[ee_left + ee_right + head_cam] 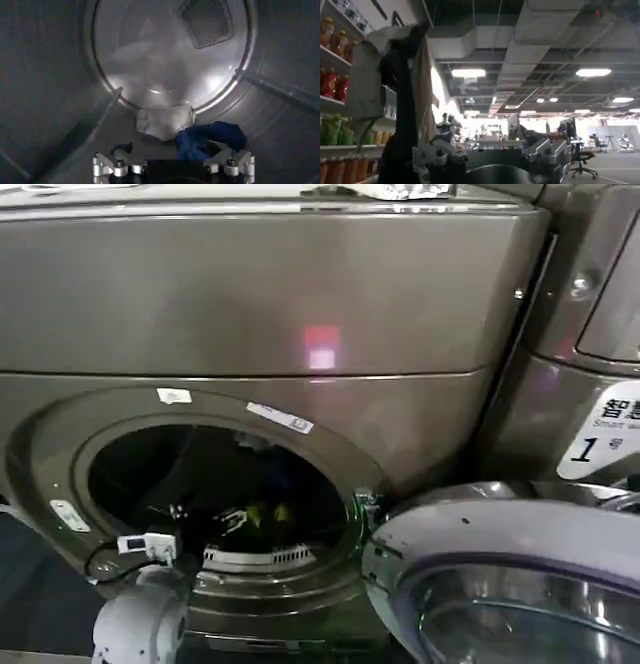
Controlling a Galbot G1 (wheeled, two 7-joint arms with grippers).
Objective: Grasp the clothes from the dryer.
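Note:
The dryer [250,294] is a bronze-grey front loader, and its round porthole [215,484] stands open. My left arm [140,624] reaches through it into the steel drum [55,100]. Deep inside lie the clothes. A whitish garment [165,122] rests against the drum's back wall, with a navy blue one [210,137] beside it. A bright yellow-green piece [266,512] shows through the porthole. My left gripper [172,150] is open, low over the drum floor just short of the heap. The blue cloth lies by one finger [222,150]. My right gripper [490,145] is open and empty, pointing up at the room's ceiling.
The silver-rimmed glass door [500,584] hangs open at the lower right, close to the porthole. A neighbouring machine [590,304] stands at the right. A lint screen [207,20] sits in the drum's back wall. Drum ribs [280,90] stick out from the sides.

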